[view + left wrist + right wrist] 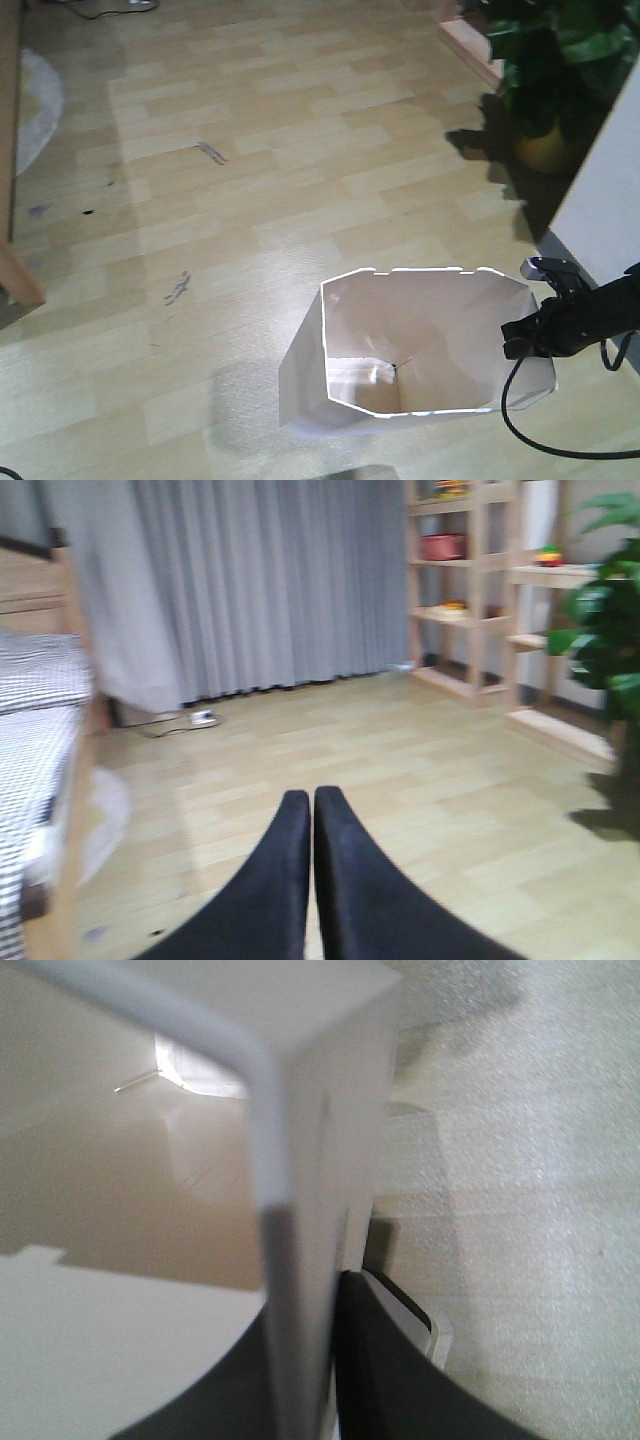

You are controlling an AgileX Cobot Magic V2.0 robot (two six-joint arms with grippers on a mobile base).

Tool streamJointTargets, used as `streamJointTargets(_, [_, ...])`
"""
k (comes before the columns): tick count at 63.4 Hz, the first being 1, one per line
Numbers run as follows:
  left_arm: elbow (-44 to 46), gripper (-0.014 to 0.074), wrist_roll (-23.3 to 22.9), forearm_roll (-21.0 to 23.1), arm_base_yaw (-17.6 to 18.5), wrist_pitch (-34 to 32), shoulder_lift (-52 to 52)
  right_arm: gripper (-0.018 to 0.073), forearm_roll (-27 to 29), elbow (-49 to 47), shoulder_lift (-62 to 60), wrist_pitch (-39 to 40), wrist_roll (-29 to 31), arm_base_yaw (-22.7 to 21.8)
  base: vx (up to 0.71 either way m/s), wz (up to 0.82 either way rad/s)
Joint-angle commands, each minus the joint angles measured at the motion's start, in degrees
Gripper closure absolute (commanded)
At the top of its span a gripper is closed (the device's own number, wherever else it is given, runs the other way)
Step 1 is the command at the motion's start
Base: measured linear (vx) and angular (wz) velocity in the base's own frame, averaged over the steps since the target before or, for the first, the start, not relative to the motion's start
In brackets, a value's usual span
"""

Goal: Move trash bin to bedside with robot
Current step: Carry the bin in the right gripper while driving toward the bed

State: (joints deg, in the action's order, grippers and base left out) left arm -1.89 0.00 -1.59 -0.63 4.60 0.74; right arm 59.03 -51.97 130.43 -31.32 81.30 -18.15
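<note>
**One bin, two claws: the right one has the rim.**

Right claw is clamped narrow on the right-hand wall of the single white trash bin, one finger inside, one outside, with the thin wall pinched between them in the wrist view. The bin is held up off the wooden floor, mouth open to the front camera, cream inside. One potted plant stands near, behind it. Left claw is closed on nothing, its two black fingers pressed together in the air. One bed in check bedding shows at the left of that view, well apart from the plant.
</note>
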Motion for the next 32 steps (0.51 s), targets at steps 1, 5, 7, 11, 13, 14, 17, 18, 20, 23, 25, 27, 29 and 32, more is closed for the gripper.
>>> streamJointTargets(1, [-0.67,0.0603,-0.79,0.54,0.35,-4.23,0.84,0.0563,3.64,-0.5,-3.99,-11.11,-0.06,-0.07,0.05,0.49])
streamJointTargets(5, [-0.67,0.0603,-0.79,0.54,0.35,-4.23,0.84,0.0563,3.64,-0.5,-3.99,-11.11,-0.06,-0.07,0.05,0.47])
streamJointTargets(7, [-0.67,0.0603,-0.79,0.54,0.35,-4.23,0.84,0.0563,3.64,-0.5,-3.99,-11.11,-0.06,-0.07,0.05,0.44])
streamJointTargets(11, [-0.67,0.0603,-0.79,0.54,0.35,-4.23,0.84,0.0563,3.64,-0.5,-3.99,-11.11,-0.06,-0.07,0.05,0.43])
streamJointTargets(13, [-0.67,0.0603,-0.79,0.54,0.35,-4.23,0.84,0.0563,3.64,-0.5,-3.99,-11.11,-0.06,-0.07,0.05,0.42])
streamJointTargets(14, [-0.67,0.0603,-0.79,0.54,0.35,-4.23,0.84,0.0563,3.64,-0.5,-3.99,-11.11,-0.06,-0.07,0.05,0.41])
streamJointTargets(17, [-0.67,0.0603,-0.79,0.54,0.35,-4.23,0.84,0.0563,3.64,-0.5,-3.99,-11.11,-0.06,-0.07,0.05,0.4])
streamJointTargets(18, [-0.67,0.0603,-0.79,0.54,0.35,-4.23,0.84,0.0563,3.64,-0.5,-3.99,-11.11,-0.06,-0.07,0.05,0.39])
streamJointTargets(20, [-0.67,0.0603,-0.79,0.54,0.35,-4.23,0.84,0.0563,3.64,-0.5,-3.99,-11.11,-0.06,-0.07,0.05,0.38])
streamJointTargets(23, [-0.67,0.0603,-0.79,0.54,0.35,-4.23,0.84,0.0563,3.64,-0.5,-3.99,-11.11,-0.06,-0.07,0.05,0.36])
streamJointTargets(25, [-0.67,0.0603,-0.79,0.54,0.35,-4.23,0.84,0.0563,3.64,-0.5,-3.99,-11.11,-0.06,-0.07,0.06,0.35])
streamJointTargets(27, [-0.67,0.0603,-0.79,0.54,0.35,-4.23,0.84,0.0563,3.64,-0.5,-3.99,-11.11,-0.06,-0.07,0.06,0.33])
streamJointTargets(29, [-0.67,0.0603,-0.79,0.54,0.35,-4.23,0.84,0.0563,3.64,-0.5,-3.99,-11.11,-0.06,-0.07,0.06,0.31])
streamJointTargets(32, [-0.67,0.0603,-0.79,0.54,0.35,-4.23,0.84,0.0563,3.64,-0.5,-3.99,-11.11,-0.06,-0.07,0.07,0.29])
